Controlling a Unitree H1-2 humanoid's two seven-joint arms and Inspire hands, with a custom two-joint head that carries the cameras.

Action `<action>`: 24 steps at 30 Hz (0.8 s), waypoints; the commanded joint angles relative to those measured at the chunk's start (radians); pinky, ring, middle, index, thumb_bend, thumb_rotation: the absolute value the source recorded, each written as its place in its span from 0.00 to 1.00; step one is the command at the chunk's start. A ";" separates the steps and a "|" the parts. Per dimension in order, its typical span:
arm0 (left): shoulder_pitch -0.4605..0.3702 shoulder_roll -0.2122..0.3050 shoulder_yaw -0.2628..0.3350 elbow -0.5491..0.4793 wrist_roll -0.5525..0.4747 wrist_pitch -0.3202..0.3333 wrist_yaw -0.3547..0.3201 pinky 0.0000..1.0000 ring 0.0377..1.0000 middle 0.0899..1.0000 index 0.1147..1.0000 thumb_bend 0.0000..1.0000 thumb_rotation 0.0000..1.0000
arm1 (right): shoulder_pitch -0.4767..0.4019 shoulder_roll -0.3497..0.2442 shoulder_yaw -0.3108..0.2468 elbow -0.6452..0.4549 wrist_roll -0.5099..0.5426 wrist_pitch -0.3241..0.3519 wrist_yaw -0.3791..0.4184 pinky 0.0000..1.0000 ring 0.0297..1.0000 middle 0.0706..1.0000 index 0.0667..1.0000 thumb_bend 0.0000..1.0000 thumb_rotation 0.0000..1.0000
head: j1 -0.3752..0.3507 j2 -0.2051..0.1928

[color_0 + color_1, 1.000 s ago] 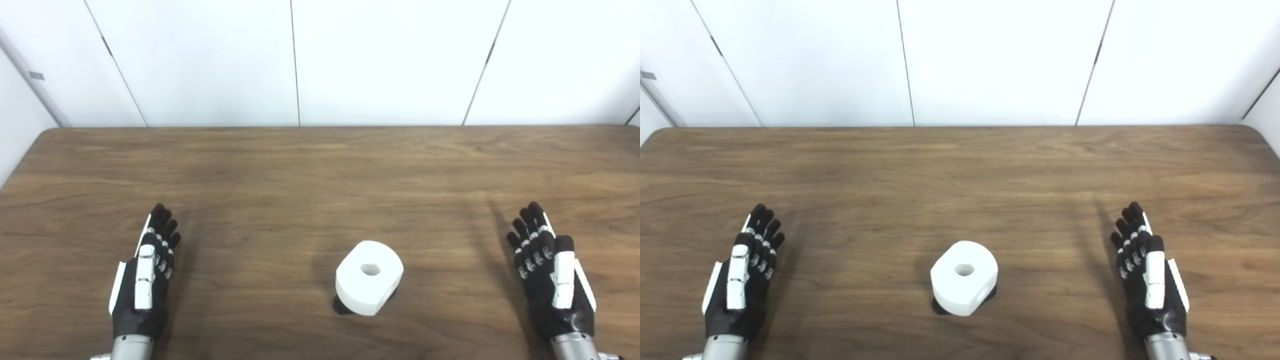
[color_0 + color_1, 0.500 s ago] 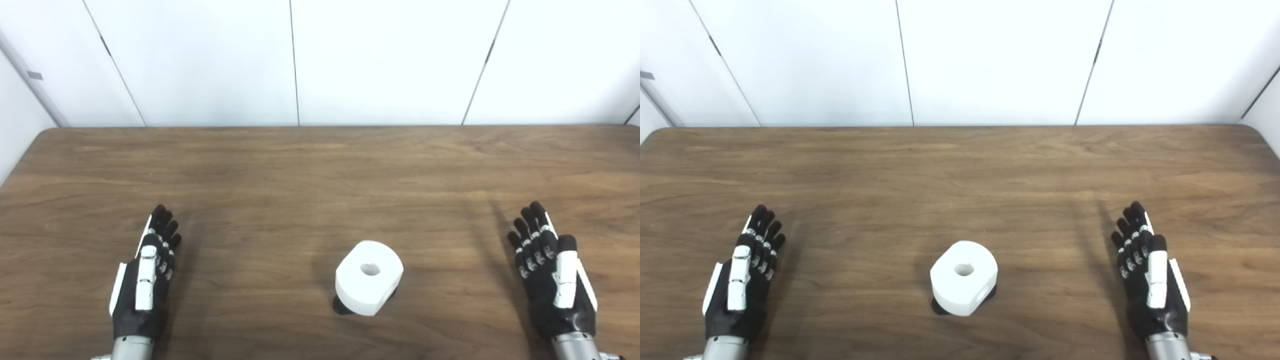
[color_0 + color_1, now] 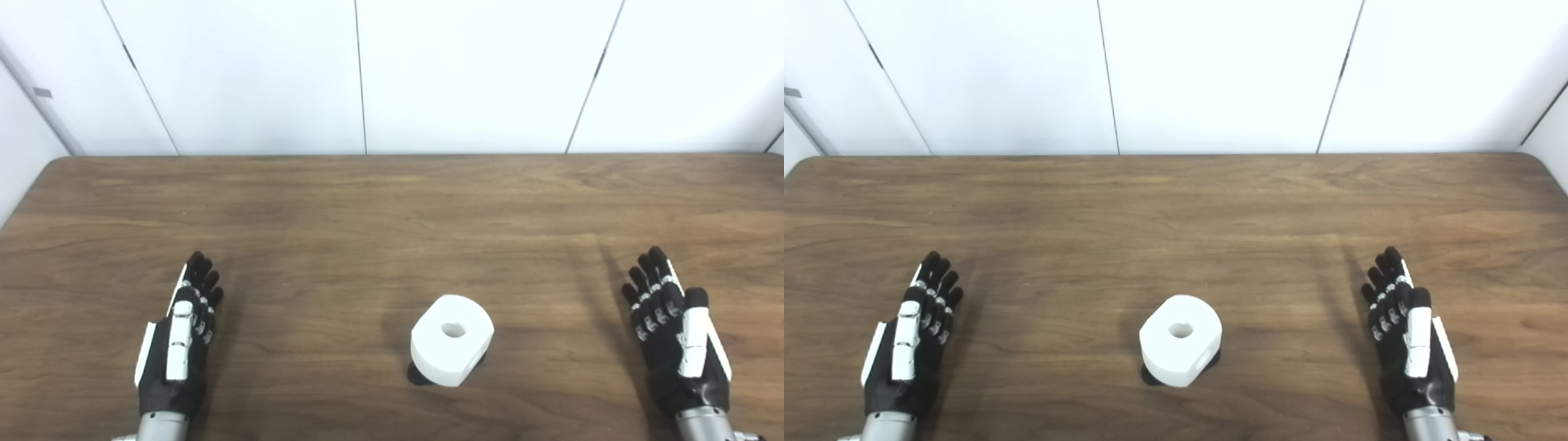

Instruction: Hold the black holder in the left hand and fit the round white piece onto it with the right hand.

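A: Where does it stand?

B: It looks either finished or not begun. The white piece (image 3: 452, 339) sits toward the near edge of the table (image 3: 392, 208), about midway between its left and right edges. Only a sliver of the black holder (image 3: 418, 375) shows, peeking from under the piece at its near-left side, with another dark sliver at its right.

A: So the piece is on the holder?

B: It lies over it, touching or nearly so. Whether it is properly seated I cannot tell; the piece hides almost all of the holder, and its top looks a little tilted.

A: And the hands?

B: Both hold nothing. The left hand (image 3: 176, 340) is near the table's near-left corner, fingers straight and close together, stretched flat. The right hand (image 3: 677, 340) mirrors it near the near-right corner, also stretched out flat. Each is well apart from the piece.

A: What is left, then?

B: If the fit is good, nothing. If not, I'd judge all of it: the left hand must take the holder, the right the piece, and join them.
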 commanded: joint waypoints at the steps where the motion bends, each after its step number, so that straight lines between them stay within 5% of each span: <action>1: 0.016 -0.004 0.003 -0.014 -0.023 -0.008 -0.001 1.00 1.00 1.00 1.00 0.45 0.88 | 0.023 0.021 0.004 0.030 0.001 0.007 -0.004 1.00 1.00 1.00 0.98 0.58 0.97 | -0.004 -0.002; 24: 0.014 0.001 0.000 -0.016 0.001 -0.002 0.004 1.00 1.00 1.00 1.00 0.44 0.92 | 0.019 0.029 0.004 0.030 -0.001 0.001 -0.007 1.00 1.00 1.00 0.97 0.56 0.98 | -0.007 0.004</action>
